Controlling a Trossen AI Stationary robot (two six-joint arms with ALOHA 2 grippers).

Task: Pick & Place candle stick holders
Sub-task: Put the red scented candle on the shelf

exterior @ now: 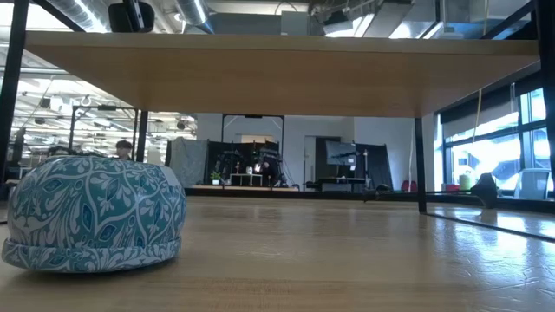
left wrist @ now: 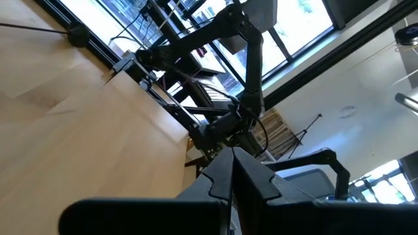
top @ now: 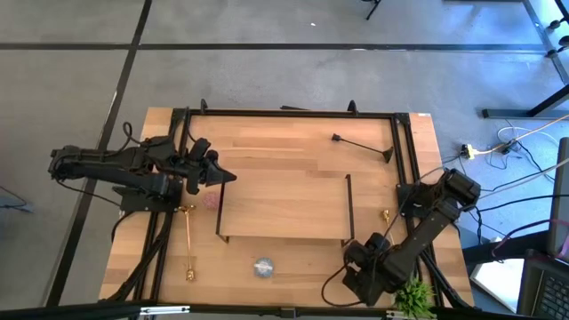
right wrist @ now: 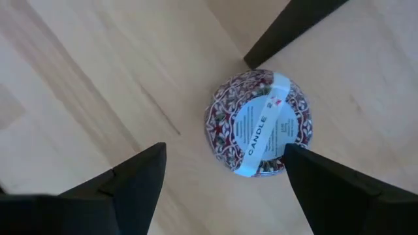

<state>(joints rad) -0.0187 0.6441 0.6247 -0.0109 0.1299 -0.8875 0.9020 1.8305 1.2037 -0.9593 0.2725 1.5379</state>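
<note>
A squat round candle holder [right wrist: 258, 124] with a dark red pattern and a white label strip sits on the table beside a black leg [right wrist: 290, 26] of the wooden board. My right gripper [right wrist: 225, 153] hangs open above it and points down, with a finger to either side; in the high view my right gripper [top: 357, 264] hides this holder. A pink round [top: 211, 200], a pale blue round [top: 263, 267], a gold stem [top: 188, 242] and a black stem [top: 360, 145] lie on the table. My left gripper [top: 224, 177] is shut and level near the pink round.
The wooden board [top: 284, 191] with black end rails stands across the middle of the table. A small gold piece [top: 386, 214] lies to the right of it. A green plant [top: 413, 298] is at the near right corner. The blue round [exterior: 95, 217] fills the low view's left.
</note>
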